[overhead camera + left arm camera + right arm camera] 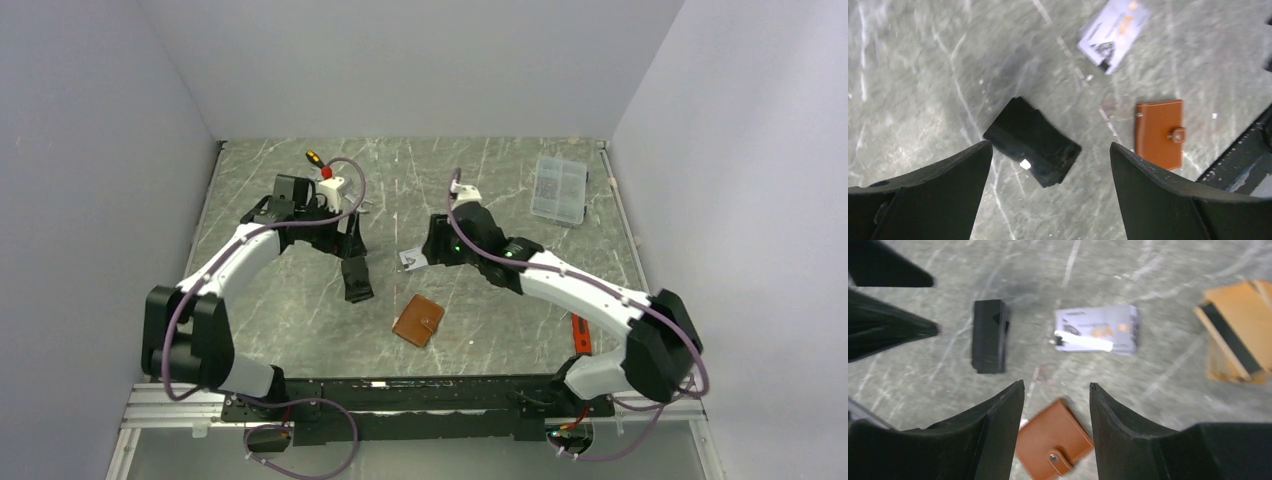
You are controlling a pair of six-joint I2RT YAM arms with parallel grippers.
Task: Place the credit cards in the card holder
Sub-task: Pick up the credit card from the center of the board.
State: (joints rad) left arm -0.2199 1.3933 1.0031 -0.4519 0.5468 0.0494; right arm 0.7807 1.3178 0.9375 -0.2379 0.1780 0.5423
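My left gripper (pixel 1050 146) and right gripper (pixel 1055 386) are both open and empty, so I should slowly lower the right one onto the silver credit card (pixel 1096 329) just beyond the shut card holder (pixel 1053 440).

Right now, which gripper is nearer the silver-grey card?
Right. The right gripper hangs just beside the silver-grey card; the left gripper is farther off, near the black pouch.

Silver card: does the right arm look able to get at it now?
Probably yes: the right gripper hangs open close to the silver card, which lies flat and uncovered, with nothing between them.
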